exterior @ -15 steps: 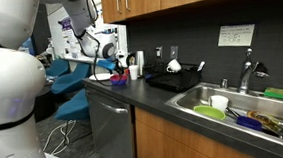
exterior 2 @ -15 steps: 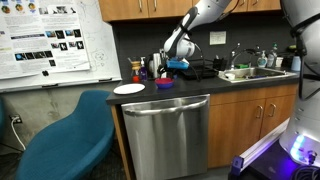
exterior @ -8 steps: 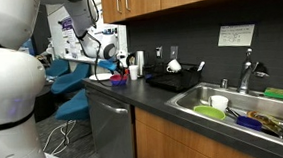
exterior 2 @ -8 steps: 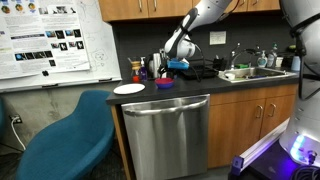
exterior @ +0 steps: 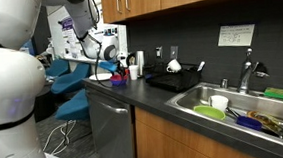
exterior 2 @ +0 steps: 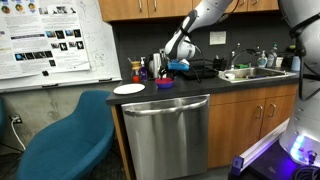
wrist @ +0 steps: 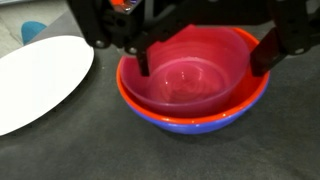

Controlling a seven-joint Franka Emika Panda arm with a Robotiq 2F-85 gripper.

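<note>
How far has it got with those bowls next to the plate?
Done: the red bowl sits nested in a blue one on the counter, beside the white plate. In hand: the gripper hangs open over the red bowl, fingers near its rim. Left: nothing is gripped yet.

Even, flat indoor light fills both exterior views I monitor, though the dark table (exterior: 173, 100) swallows detail and the small frames run soft. A violet glow (exterior 2: 262, 152) spills in at lower right. In my wrist view the tool (wrist: 204, 62) looms dark and blurred across the top; the bowls (wrist: 195, 100) show soft sheen.
</note>
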